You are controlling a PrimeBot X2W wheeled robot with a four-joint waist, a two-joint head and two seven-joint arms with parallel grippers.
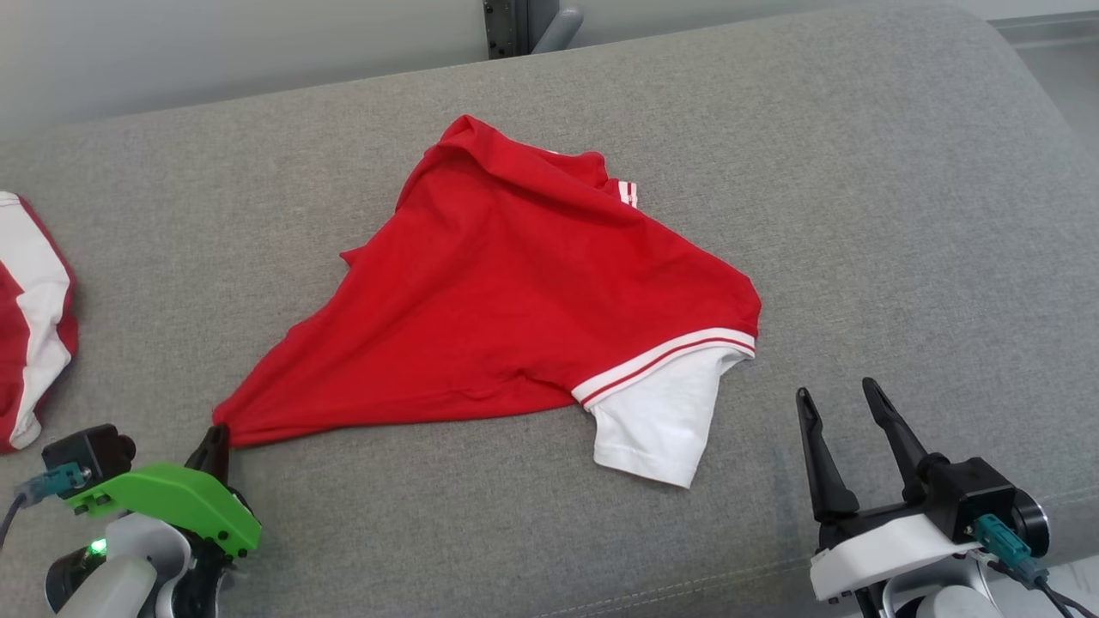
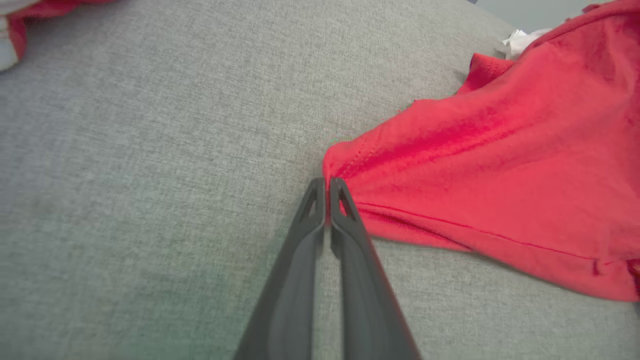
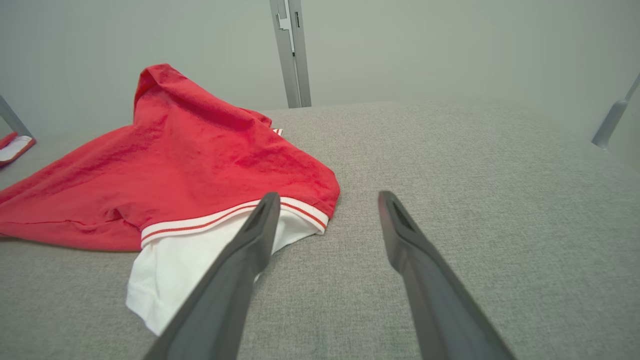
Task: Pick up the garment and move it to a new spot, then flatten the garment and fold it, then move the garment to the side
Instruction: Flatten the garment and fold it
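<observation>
The soft, limp red knit shirt (image 1: 506, 292) lies crumpled centrally on the grey woven cushion (image 1: 859, 215). The left gripper (image 1: 219, 436), at seven o'clock, pinches its corner. The right gripper (image 1: 837, 391), at five, stands wide and empty. Corners likely grip best.

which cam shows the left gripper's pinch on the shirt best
Left wrist view: close up, the left gripper pinches a corner of the red shirt. Head view shows it small, by the green cover. Right wrist view shows the shirt's sleeve end.
</observation>
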